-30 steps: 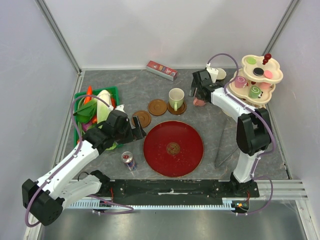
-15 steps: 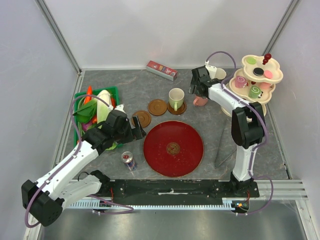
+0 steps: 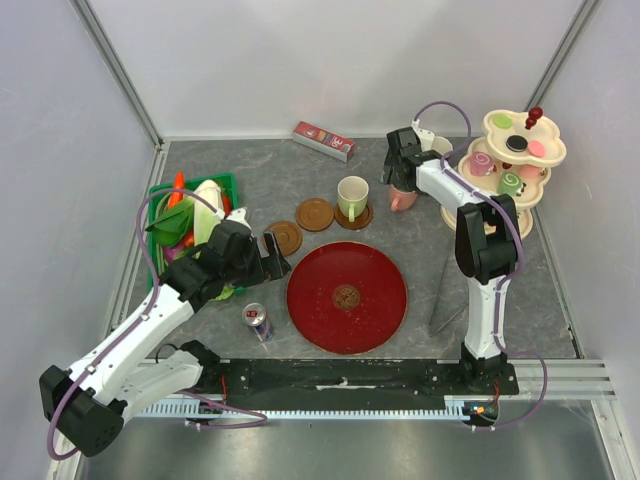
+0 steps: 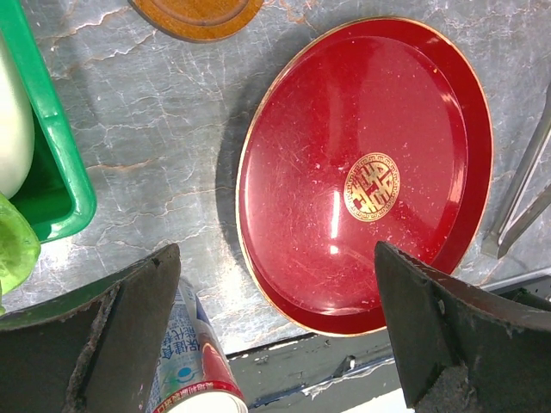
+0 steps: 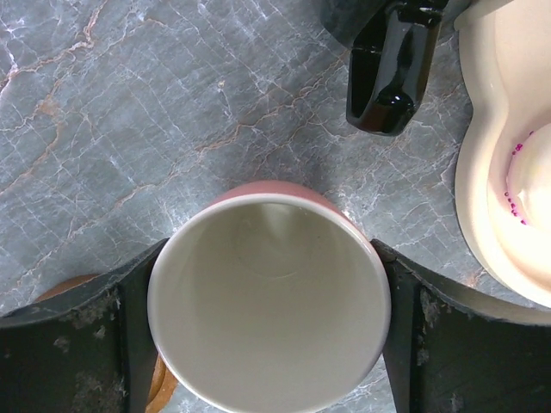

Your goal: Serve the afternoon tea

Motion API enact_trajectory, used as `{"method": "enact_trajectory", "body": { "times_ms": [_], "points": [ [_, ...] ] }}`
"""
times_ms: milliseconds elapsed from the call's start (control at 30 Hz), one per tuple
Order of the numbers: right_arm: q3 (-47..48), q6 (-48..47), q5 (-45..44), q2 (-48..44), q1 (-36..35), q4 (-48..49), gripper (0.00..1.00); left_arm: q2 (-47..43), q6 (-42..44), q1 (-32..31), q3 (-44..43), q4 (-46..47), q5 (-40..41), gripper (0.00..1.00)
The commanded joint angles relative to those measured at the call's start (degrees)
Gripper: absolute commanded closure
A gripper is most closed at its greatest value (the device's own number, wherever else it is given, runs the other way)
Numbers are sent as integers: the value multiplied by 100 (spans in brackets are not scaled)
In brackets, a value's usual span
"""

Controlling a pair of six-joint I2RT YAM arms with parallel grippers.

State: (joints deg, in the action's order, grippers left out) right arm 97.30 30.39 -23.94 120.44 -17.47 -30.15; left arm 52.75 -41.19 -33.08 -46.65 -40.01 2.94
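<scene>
Right wrist: right fingers (image 5: 86, 344) straddle pink mug (image 5: 267, 301), grip unclear; left fingers (image 4: 95, 344) spread above red tray (image 4: 301, 172).

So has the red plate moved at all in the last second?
No. The red plate lies exactly as before, with the same gap to the drink can beside it.

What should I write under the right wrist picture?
Right hand straddling the pink mug beside the cream stand.

Wide-spread left gripper (image 4: 275, 254), right gripper (image 5: 269, 249)
</scene>
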Motion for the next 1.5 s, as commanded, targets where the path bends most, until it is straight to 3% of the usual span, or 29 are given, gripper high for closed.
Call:
{"method": "enact_trajectory", "body": {
  "times_ms": [0,200,433,533,667,867,1033,1367,1467],
  "points": [
    [255,-68,101,-55,-2,-96,16,-63,243,21,-300,55,84,1],
    [176,-51,-181,-582,-1,-385,42,33,550,21,-424,475,-267,3],
    [-649,98,-111,-1935,-45,-1185,50,156,981,-391,-239,2310,-1795,8],
    [-1264,133,-162,-2655,-343,-1379,49,454,990,-812,-318,2980,-1902,8],
    [-1924,458,-251,-3517,-870,-1616,48,1121,955,-1410,-607,3692,-1639,8],
    [-2179,1012,-278,-4142,-1635,-2091,45,2554,998,-2324,-1538,3729,-761,16],
    [-1987,1232,-348,-4091,-1864,-2600,45,3355,1587,-3124,-2101,3605,732,20],
    [-2030,1513,-199,-4073,-2128,-2715,45,4068,1544,-3609,-2296,3983,2183,34],
    [-2144,1557,-6,-4107,-2137,-2540,45,4094,1543,-3732,-2138,4465,2544,36]
  ]
}}
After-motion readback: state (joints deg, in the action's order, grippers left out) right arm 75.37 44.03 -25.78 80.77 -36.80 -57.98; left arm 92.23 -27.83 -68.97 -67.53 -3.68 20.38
